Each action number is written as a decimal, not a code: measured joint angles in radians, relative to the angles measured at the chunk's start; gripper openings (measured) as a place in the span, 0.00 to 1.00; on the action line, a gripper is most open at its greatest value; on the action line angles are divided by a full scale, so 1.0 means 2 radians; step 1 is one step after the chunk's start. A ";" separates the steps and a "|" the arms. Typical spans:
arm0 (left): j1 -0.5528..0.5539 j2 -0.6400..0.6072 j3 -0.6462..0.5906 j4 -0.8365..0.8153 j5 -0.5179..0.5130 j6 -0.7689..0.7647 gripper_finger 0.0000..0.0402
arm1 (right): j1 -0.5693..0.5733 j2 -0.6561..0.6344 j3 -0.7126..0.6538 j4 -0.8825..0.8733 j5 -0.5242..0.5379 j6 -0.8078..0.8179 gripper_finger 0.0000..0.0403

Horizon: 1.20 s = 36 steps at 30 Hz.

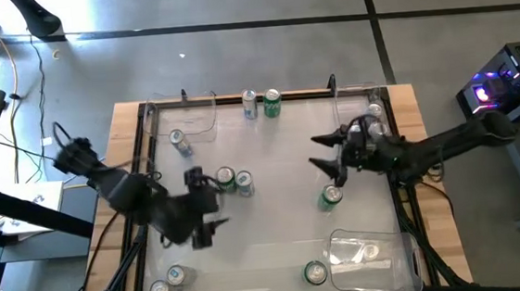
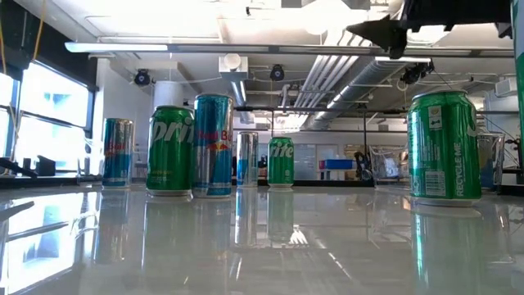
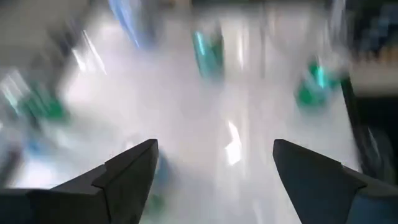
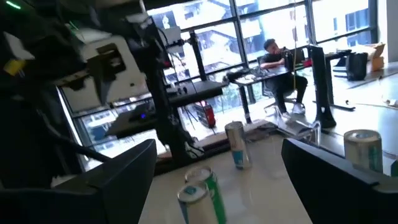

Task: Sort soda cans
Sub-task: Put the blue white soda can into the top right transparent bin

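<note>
Several soda cans stand upright on the white table (image 1: 277,237). A blue can (image 1: 250,103) and a green can (image 1: 272,103) are at the far edge, and two cans (image 1: 234,181) stand at the middle. One green can (image 1: 331,197) is right of centre, and another (image 1: 315,271) is at the near edge. My left gripper (image 1: 214,203) hangs open above the table just left of the middle pair, with nothing between its fingers (image 3: 134,168). My right gripper (image 1: 318,153) is open and lies level above the table, beyond the green can right of centre.
Clear plastic bins stand at the far left (image 1: 184,119), the far right (image 1: 369,109) and the near right (image 1: 371,253). A can stands just in front of the far left bin, and more stand at the far right one. Two more cans (image 1: 167,283) stand at the near left corner. A person sits at a desk in the room beyond (image 4: 280,62).
</note>
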<state>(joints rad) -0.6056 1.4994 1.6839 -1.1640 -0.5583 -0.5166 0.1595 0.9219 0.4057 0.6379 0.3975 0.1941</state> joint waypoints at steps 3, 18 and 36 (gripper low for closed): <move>-0.013 0.069 0.084 -0.140 0.089 -0.117 0.78 | 0.013 0.042 0.000 0.028 0.014 -0.006 0.85; -0.169 0.118 0.093 -0.203 0.198 -0.522 0.78 | 0.032 0.111 0.000 0.111 0.007 -0.010 0.85; -0.268 0.120 -0.064 -0.062 0.321 -0.779 0.89 | 0.035 0.112 0.000 0.125 0.009 -0.019 0.85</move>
<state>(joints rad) -1.1412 1.7397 1.5557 -1.2881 0.0843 -2.0738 0.2302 1.1450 0.4061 0.8887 0.4156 0.1562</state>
